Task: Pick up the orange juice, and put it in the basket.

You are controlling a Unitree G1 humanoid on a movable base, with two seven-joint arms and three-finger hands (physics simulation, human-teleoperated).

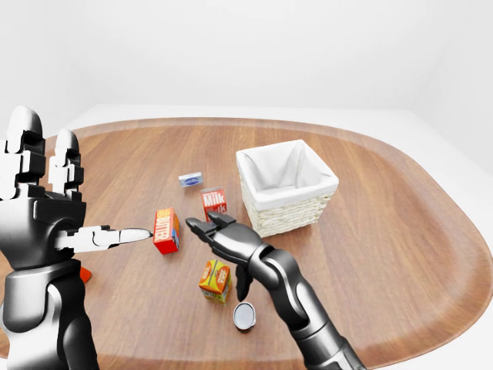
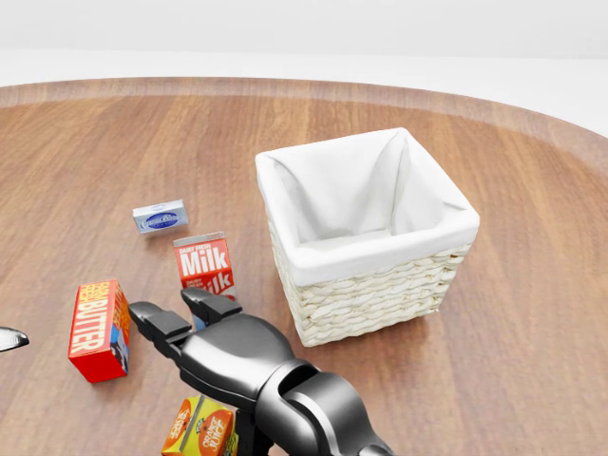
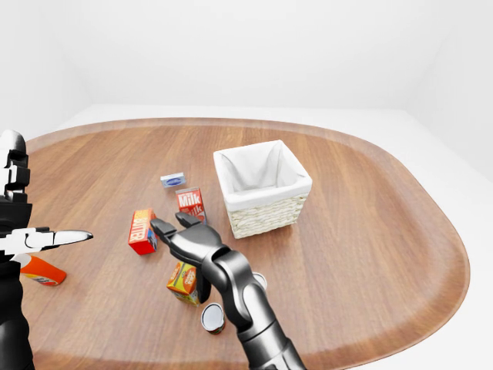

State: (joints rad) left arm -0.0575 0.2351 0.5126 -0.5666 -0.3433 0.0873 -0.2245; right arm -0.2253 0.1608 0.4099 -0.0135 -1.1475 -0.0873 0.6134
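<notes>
Lying near table [image 1: 400, 231] near edge: can [image 1: 244, 316], partly behind right forearm. Hovering above orange juice [image 1: 216, 280], fingers spread, gripping nothing: right hand [image 1: 223, 239]. Raised at left, fingers open, arm cropped: left hand [image 1: 38, 208]. Standing beyond: butter box [image 1: 166, 230], milk carton [image 1: 214, 203], basket [image 1: 286, 187] mid-table.
</notes>
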